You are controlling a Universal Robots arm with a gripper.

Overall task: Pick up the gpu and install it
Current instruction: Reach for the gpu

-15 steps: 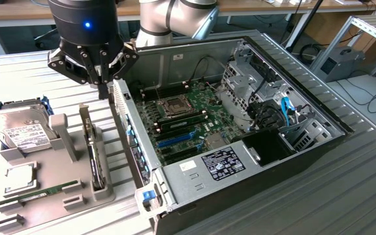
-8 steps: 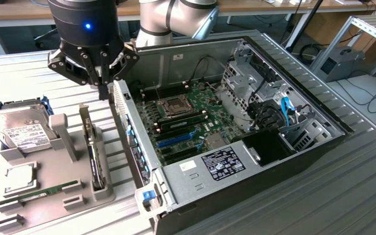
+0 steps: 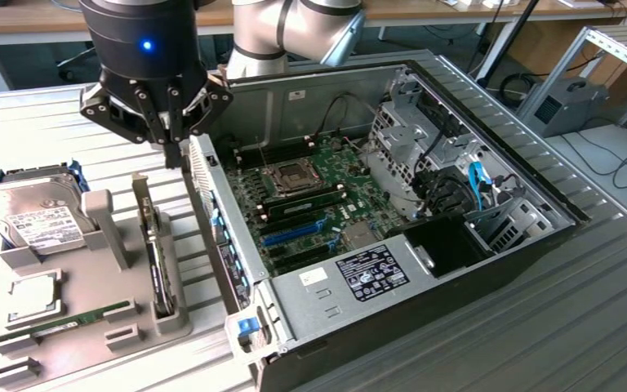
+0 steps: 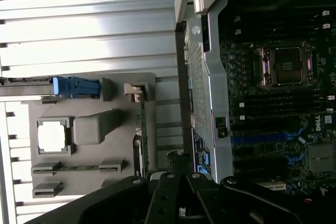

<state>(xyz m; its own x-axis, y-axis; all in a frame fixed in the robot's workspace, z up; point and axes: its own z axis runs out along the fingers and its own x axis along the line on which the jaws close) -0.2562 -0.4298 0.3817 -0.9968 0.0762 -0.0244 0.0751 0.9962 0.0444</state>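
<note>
— What's the biggest thing on your tabletop (image 3: 575, 327)?
— The open computer case (image 3: 477, 269), lying on its side toward the exterior view's right, with the motherboard (image 3: 325, 196) facing up. The grey holder (image 3: 112, 237) is beside it, on the exterior view's left.
— And the arm?
— My gripper (image 3: 172, 153) hangs over the case's far-left corner, above the gap between holder and case. The fingers are pressed together, pinching nothing.
— The gpu?
— I see the gpu (image 3: 159, 265) standing edge-on in the holder's slot nearest the case, apart from the fingers. The hard drive (image 3: 33, 216) and RAM stick (image 3: 74, 318) sit farther left.
</note>
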